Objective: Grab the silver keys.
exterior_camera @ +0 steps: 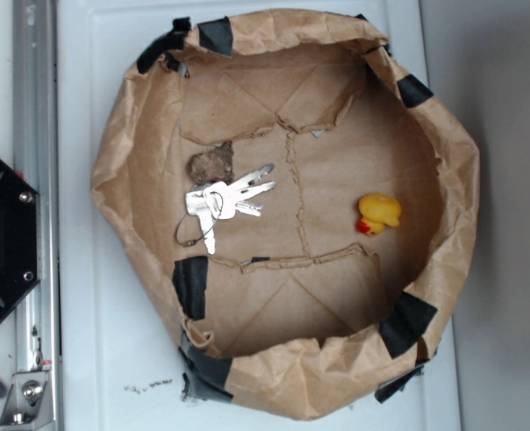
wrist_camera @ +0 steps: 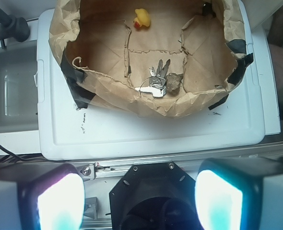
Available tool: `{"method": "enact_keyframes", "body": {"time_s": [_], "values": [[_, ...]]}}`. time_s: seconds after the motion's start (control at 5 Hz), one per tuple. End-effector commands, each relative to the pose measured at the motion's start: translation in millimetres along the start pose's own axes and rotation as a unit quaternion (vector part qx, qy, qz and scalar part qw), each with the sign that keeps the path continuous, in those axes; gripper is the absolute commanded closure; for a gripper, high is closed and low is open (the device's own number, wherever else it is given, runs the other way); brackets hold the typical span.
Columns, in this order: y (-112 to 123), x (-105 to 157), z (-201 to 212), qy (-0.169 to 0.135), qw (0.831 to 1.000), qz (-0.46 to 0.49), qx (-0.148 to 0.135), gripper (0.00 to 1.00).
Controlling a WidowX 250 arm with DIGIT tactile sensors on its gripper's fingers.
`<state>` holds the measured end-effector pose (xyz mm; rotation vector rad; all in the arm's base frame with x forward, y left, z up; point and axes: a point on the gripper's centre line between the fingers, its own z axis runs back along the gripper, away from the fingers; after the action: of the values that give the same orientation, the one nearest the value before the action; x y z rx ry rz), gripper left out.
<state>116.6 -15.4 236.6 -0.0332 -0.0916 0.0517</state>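
The silver keys [exterior_camera: 222, 203] lie fanned out on a thin wire ring on the floor of a brown paper-lined basket [exterior_camera: 112, 171], left of its middle, touching a brown lumpy rock [exterior_camera: 212, 163]. In the wrist view the keys [wrist_camera: 157, 82] sit just inside the basket's near wall [wrist_camera: 132, 103], with the rock [wrist_camera: 173, 82] to their right. My gripper [wrist_camera: 139, 203] is open, its two glowing fingers [wrist_camera: 60, 201] wide apart at the bottom of that view, far back from the basket above the robot's black base. The exterior view does not show the gripper.
A yellow rubber duck [exterior_camera: 378, 214] sits at the basket's right side, and the duck [wrist_camera: 142, 18] appears at the far side in the wrist view. The basket's crumpled walls, patched with black tape [exterior_camera: 190, 285], stand on a white tabletop [exterior_camera: 112, 359]. The black robot base [exterior_camera: 0, 238] and a metal rail [exterior_camera: 36, 108] lie left.
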Motion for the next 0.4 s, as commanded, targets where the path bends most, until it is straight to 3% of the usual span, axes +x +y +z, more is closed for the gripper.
{"method": "enact_keyframes", "body": {"time_s": [0.0, 0.2], "values": [[0, 0, 0, 0.0, 1.0, 0.0, 0.0, 0.0], [-8, 48, -24, -0.019, 0.996, 0.085, 0.034, 0.0]]}}
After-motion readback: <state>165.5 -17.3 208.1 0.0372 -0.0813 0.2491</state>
